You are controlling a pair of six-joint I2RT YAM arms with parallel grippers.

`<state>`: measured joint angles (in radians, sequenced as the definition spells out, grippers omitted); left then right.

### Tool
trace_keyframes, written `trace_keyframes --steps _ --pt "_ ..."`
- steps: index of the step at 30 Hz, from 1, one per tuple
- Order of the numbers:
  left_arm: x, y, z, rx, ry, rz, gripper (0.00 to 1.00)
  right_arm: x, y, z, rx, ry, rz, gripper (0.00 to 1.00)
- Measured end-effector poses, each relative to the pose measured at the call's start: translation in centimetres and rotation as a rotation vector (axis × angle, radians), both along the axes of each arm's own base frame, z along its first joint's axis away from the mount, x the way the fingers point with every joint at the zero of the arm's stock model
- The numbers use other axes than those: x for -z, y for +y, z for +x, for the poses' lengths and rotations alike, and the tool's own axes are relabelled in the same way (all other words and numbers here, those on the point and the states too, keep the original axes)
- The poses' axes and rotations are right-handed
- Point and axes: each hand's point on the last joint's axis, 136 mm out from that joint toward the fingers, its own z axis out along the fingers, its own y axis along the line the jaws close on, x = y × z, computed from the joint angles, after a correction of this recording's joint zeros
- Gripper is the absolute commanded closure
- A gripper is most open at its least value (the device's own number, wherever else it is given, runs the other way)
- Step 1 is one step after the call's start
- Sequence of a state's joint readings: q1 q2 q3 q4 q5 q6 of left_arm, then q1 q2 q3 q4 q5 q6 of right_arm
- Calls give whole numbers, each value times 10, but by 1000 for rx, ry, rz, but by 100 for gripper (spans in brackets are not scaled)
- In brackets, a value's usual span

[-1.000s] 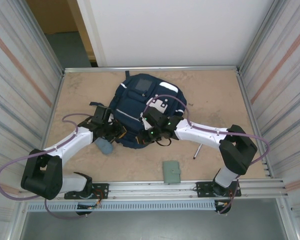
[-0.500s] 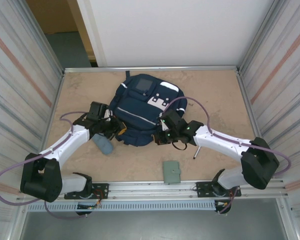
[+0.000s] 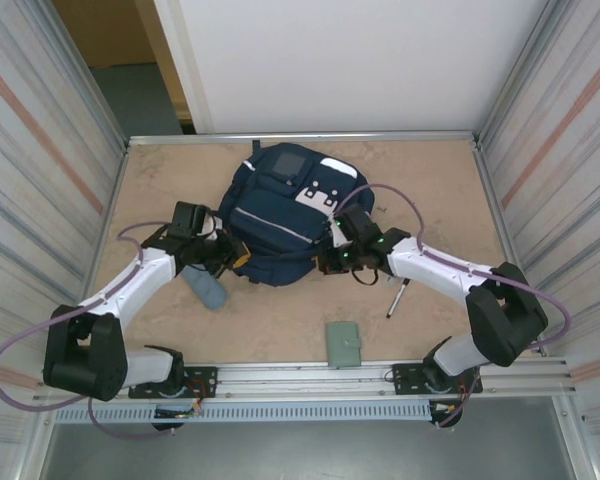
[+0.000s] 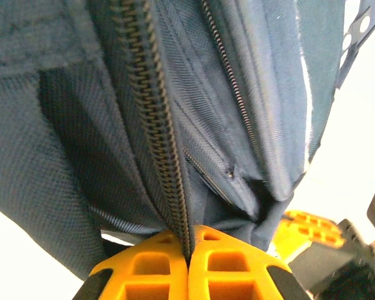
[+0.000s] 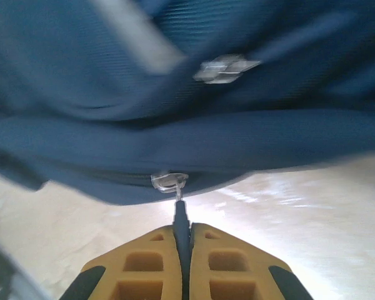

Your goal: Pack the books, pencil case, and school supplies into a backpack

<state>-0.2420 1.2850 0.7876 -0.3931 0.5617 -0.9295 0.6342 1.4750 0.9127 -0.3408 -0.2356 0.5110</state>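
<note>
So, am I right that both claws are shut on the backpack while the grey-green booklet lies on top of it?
Not quite: the top external view shows the grey-green booklet lying on the table, apart from the backpack. The left claw and right claw are indeed shut on it.

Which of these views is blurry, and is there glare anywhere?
Right wrist view: the backpack is smeared and soft, the table beneath glares white. Left wrist view: the zip is sharp, the picture's right edge washed out. Top external view: crisp, evenly lit.
</note>
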Motion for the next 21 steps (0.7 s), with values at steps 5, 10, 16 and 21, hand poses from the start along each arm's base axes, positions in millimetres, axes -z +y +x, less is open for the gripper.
trace_keyframes --steps 5,10,16,21 --pt "-2 6 5 13 -16 -6 100 19 -56 25 129 20 -94 100" --pt "-1 11 4 11 0 -45 100 26 -65 30 127 25 -120 100" --pt "7 8 -7 51 15 -61 100 46 -79 40 134 62 -164 97" --pt "10 -4 -17 140 -12 -29 100 60 -83 44 113 85 -198 87"
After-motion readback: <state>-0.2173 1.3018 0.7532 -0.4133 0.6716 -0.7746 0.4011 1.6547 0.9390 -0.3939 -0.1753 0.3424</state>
